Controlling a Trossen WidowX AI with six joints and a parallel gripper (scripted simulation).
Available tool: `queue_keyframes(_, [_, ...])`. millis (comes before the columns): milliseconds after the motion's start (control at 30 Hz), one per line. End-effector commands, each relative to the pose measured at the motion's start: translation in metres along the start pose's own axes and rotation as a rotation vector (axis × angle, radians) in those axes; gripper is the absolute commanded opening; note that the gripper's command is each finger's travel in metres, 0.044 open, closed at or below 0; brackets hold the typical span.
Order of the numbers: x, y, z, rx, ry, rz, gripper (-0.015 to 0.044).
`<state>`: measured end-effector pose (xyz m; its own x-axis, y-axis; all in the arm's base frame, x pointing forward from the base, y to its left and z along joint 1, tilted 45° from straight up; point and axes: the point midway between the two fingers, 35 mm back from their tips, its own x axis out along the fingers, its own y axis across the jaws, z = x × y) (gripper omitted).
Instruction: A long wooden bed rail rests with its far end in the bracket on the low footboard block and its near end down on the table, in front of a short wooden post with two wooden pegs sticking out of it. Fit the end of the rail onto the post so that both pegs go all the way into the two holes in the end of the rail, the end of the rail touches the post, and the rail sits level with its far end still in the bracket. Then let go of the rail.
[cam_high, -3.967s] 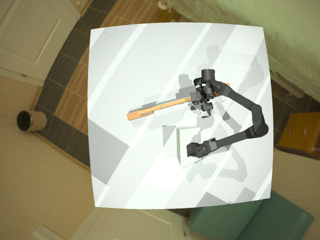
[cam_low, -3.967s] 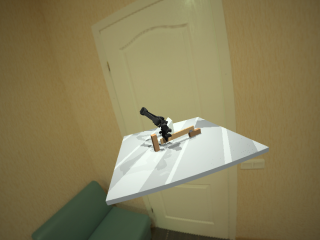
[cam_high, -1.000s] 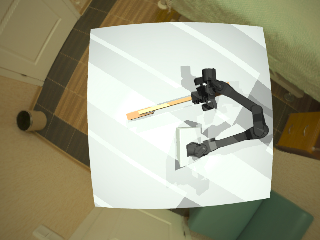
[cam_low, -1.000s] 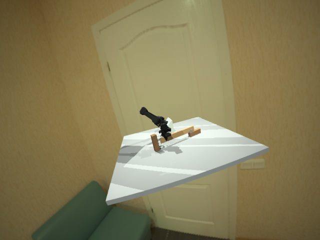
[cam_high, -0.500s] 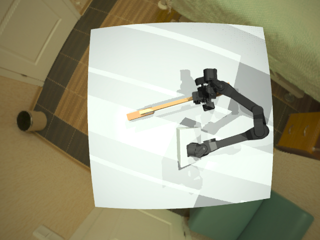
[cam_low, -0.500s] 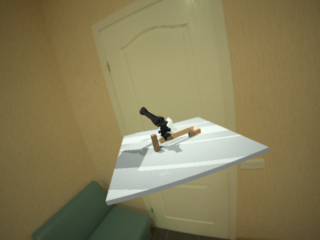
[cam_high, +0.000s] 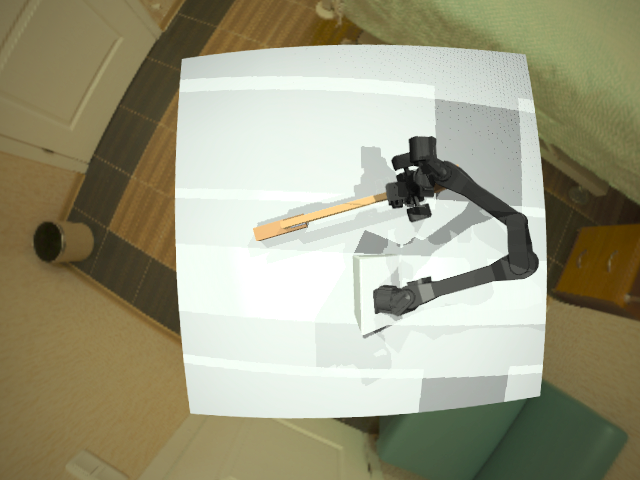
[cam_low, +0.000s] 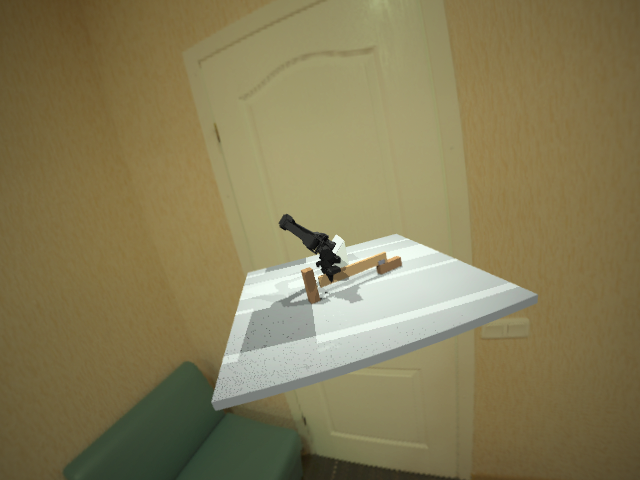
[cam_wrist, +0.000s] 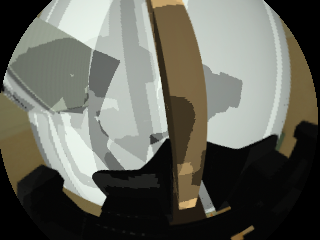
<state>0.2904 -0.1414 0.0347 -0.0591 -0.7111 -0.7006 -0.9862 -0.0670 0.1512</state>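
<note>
Near the post (cam_low: 310, 285), rail (cam_high: 330, 210) not yet seated.
My pincer (cam_high: 400, 196) grips the rail's near end; the pegs are hidden, the far end points toward nine o'clock.

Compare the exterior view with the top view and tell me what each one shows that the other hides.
Only the exterior view shows the upright post standing beside the rail's near end, and that the rail slopes.

Only the top view shows the whole arm bending back to its base, and the rail's full length running left.

Both show the gripper, its jaws shut on the rail near the post end, and the far end by the footboard block.
</note>
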Motion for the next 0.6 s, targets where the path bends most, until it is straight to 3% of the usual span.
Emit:
queue_keyframes(0, [-0.0029,-0.0016,-0.0026,-0.003,0.001,-0.007,0.0000])
queue_keyframes(567, [-0.0020,-0.0021,-0.0080,-0.002,0.001,-0.008,0.0000])
